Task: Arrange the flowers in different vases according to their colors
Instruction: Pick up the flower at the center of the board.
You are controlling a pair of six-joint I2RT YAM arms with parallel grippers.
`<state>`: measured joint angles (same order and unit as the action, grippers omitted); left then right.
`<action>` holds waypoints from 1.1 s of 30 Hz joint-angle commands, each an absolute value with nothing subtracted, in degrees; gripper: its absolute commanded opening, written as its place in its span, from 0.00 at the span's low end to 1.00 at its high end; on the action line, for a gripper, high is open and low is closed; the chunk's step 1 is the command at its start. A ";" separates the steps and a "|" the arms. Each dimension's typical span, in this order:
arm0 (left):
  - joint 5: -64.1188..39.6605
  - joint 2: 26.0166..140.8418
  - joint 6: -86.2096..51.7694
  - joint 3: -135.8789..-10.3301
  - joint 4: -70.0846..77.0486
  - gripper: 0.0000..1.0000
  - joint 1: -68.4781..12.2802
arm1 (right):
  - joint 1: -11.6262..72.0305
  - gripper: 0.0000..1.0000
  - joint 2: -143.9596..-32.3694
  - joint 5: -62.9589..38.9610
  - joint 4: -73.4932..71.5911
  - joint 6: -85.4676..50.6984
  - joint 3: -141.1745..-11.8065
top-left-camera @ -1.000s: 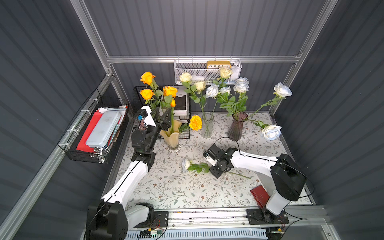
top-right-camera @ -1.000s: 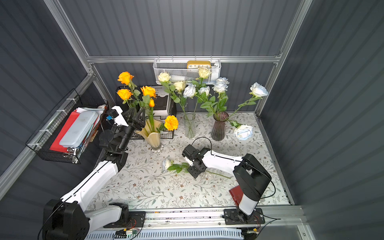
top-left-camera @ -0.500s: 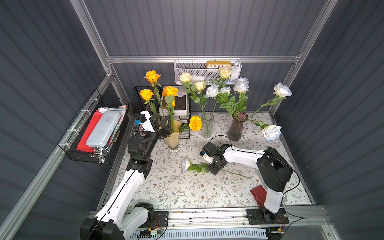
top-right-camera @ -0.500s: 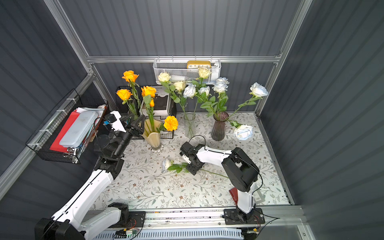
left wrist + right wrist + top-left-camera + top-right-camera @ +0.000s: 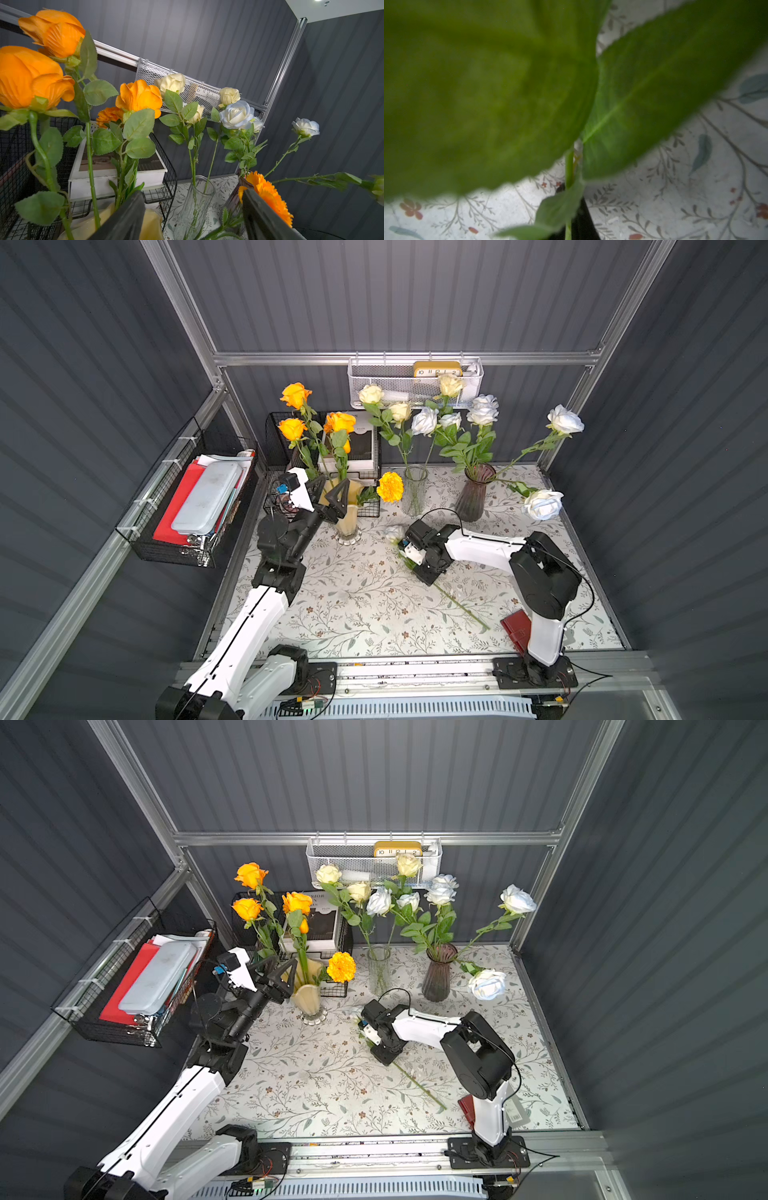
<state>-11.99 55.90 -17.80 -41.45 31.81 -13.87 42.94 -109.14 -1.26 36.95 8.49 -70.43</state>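
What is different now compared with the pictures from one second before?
The right tool slid toward the bloom of the loose flower and closed on its stem; the flower pivoted, bloom rearward. The left tool stays open by the yellow vase.

3 vases (image 5: pixel 415 489) crowd the back — front-left apparently free.

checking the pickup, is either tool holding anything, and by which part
Right tool grips the lying pale rose by its stem, near the leaves. Left tool holds nothing.
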 commanded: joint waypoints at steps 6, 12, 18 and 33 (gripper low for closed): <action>-11.61 54.76 -16.36 -43.69 29.21 0.77 -14.50 | 43.01 0.00 -106.38 2.27 37.50 9.52 -67.17; -10.94 53.43 -16.39 -44.45 27.62 0.78 -14.68 | 44.58 0.00 -100.06 5.17 38.80 12.26 -66.66; -10.55 52.03 -16.44 -47.13 23.96 0.78 -14.77 | 49.34 0.00 -93.92 7.57 43.49 13.15 -69.01; -7.52 45.32 -15.59 -56.55 9.29 0.80 -14.80 | 62.21 0.00 -67.17 17.88 50.61 8.63 -76.43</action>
